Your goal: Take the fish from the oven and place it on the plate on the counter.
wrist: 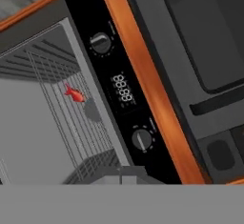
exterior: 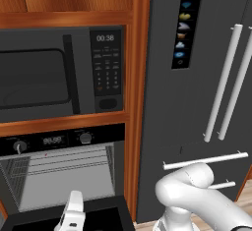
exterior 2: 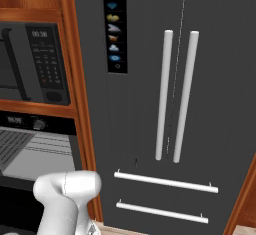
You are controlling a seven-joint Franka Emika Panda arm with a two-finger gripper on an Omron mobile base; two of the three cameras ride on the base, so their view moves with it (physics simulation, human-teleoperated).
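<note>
The oven (exterior: 54, 140) stands open, its black door (exterior: 101, 219) folded down and grey wire racks (exterior: 64, 162) showing inside. A small red-orange fish (wrist: 74, 93) lies on a wire rack (wrist: 71, 118) near the oven's control panel (wrist: 121, 94); in the left base view it is a tiny red speck (exterior: 46, 155). My gripper (exterior: 74, 208) hovers low over the open door, outside the cavity and well short of the fish. It is shut and holds nothing. The plate is out of view, and only a piece of the counter shows.
A black microwave (exterior: 59, 72) with a keypad sits in the wood cabinet above the oven. A wooden upright (exterior: 132, 127) separates the oven from a tall dark fridge (exterior: 197, 102) with long white handles (exterior 2: 175, 96) on the right.
</note>
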